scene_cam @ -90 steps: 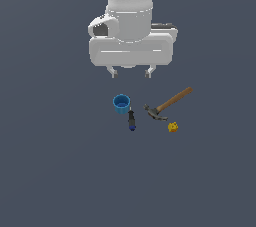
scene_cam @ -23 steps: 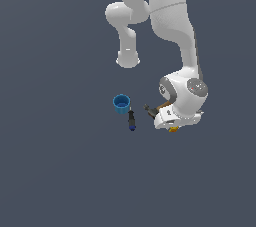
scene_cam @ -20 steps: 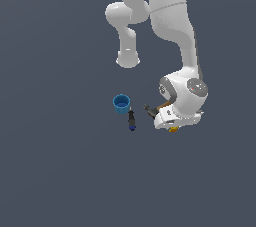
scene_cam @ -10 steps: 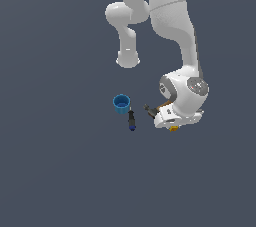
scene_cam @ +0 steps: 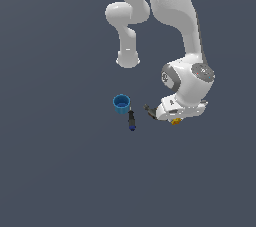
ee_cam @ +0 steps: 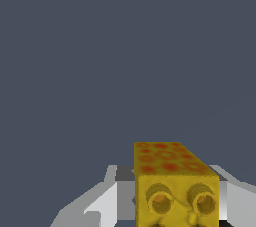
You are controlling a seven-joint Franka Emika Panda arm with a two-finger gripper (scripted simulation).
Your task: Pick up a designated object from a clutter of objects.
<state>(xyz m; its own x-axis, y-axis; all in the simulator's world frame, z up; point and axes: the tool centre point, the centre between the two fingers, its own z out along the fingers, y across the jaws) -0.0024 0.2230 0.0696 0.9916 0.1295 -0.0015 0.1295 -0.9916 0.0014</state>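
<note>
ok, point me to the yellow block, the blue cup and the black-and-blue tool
yellow block [ee_cam: 170, 183]: wrist view, its near upper edge.
blue cup [scene_cam: 121, 103]: exterior view, its open top.
black-and-blue tool [scene_cam: 131, 120]: exterior view, middle of its shaft.

From where I stand, nothing carries readable writing. The small yellow knobbly block [ee_cam: 175, 186] shows only red blotches and round studs, no letters or numbers. The small blue cup [scene_cam: 121, 103] is plain too.

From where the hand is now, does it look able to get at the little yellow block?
Probably yes. The hand is down right over the yellow block, which sits between its fingers in the wrist view. Nothing lies between them; the blue cup stands well aside. Whether the fingers touch it, I cannot tell.
</note>
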